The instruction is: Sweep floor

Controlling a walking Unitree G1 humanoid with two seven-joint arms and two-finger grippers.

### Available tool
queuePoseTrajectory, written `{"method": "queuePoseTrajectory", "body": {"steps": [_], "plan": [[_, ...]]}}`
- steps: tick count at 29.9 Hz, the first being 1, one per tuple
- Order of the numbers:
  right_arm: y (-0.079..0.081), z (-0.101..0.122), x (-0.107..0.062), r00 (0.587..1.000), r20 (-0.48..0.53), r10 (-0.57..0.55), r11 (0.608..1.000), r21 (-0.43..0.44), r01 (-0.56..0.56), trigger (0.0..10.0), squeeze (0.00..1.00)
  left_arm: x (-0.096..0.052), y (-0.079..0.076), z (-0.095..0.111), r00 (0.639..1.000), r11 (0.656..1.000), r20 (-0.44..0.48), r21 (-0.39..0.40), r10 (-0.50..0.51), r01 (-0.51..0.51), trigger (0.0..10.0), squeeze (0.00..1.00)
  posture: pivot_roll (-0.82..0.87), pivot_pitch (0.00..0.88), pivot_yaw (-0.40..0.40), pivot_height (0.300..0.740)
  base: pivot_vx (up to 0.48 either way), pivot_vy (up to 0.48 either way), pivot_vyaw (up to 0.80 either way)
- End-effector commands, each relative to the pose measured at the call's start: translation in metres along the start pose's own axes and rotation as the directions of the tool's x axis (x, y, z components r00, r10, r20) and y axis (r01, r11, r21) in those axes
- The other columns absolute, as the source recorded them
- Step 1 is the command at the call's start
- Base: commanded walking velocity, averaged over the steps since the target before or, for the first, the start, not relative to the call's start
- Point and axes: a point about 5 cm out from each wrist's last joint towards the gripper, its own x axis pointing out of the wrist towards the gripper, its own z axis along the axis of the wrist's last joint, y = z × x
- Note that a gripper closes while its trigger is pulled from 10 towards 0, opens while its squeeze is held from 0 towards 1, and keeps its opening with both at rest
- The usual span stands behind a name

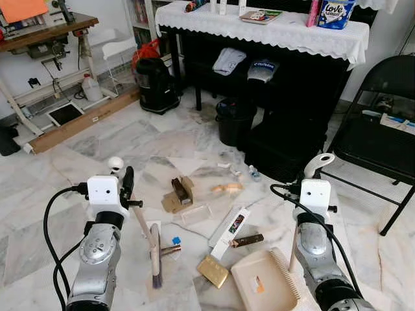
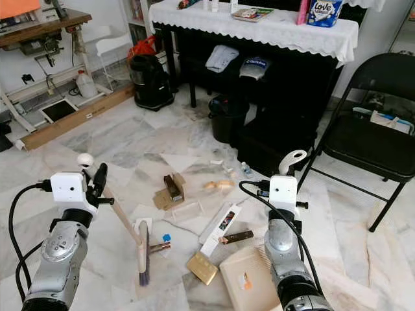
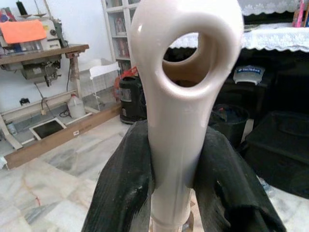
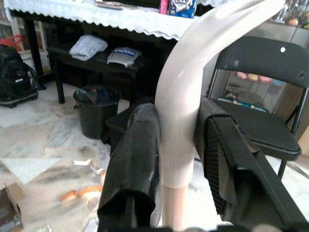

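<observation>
Marble floor [image 1: 130, 139], pale and veined, is littered with scraps just in front of a black table [image 1: 272, 71] draped in a white lace cloth [image 1: 259, 29]. Between the robot and that table lie a small torn cardboard box [image 1: 178, 193], a long white carton [image 1: 229, 230], a brown tube [image 1: 246, 241], a gold packet [image 1: 213, 271] and a bit of orange peel [image 1: 227, 188]. The left gripper [image 3: 176, 183] is closed tightly on the cream handle of a hand broom [image 1: 153, 249]; both black fingers [image 3: 125, 188] press against the handle below its hanging loop. The broom slants down from the gripper, its bristles resting on the floor beside the gold packet, to the left of the packet. The right gripper [image 4: 178, 150] is clamped the same way around the curved cream handle of a dustpan [image 1: 262, 282], whose beige tray sits flat on the floor just beside the gold packet. A black bin [image 1: 230, 120] stands against the table, and a black folding chair [image 1: 382, 139] stands to the table's right.
</observation>
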Motion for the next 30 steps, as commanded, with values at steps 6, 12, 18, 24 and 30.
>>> {"method": "queuePoseTrajectory", "body": {"steps": [6, 12, 18, 24, 30], "plan": [[-0.001, 0.004, 0.002, 1.0, 0.03, -0.003, 1.0, -0.008, 0.003, 10.0, 0.0, -0.006, 0.006, -0.003, 1.0, 1.0, -0.005, 0.025, 0.0, 0.0, 10.0, 0.0, -0.02, 0.039, 0.064, 0.74, 0.0, 0.0, 0.0], [0.001, 0.008, 0.004, 0.999, 0.044, 0.001, 1.0, 0.001, -0.001, 10.0, 0.0, -0.008, 0.005, -0.004, 1.0, 1.0, -0.007, 0.021, -0.001, 0.001, 10.0, 0.0, -0.02, 0.03, 0.061, 0.74, 0.137, 0.0, 0.0], [0.004, 0.009, 0.004, 0.999, 0.047, 0.01, 1.0, 0.006, -0.01, 10.0, 0.0, -0.008, 0.003, -0.004, 1.0, 1.0, -0.005, 0.018, -0.005, 0.005, 10.0, 0.0, -0.02, 0.023, 0.059, 0.74, 0.289, 0.0, 0.0], [0.006, 0.008, 0.002, 0.999, 0.047, 0.022, 1.0, 0.008, -0.022, 10.0, 0.0, -0.008, 0.001, -0.004, 1.0, 1.0, -0.002, 0.013, -0.011, 0.011, 10.0, 0.0, -0.03, 0.012, 0.056, 0.74, 0.297, 0.0, 0.0], [0.008, 0.005, -0.001, 0.999, 0.036, 0.035, 0.999, 0.008, -0.035, 10.0, 0.0, -0.008, 0.0, -0.003, 1.0, 1.0, 0.01, 0.012, -0.017, 0.017, 10.0, 0.0, -0.03, 0.011, 0.056, 0.74, 0.104, 0.0, 0.0]]}}
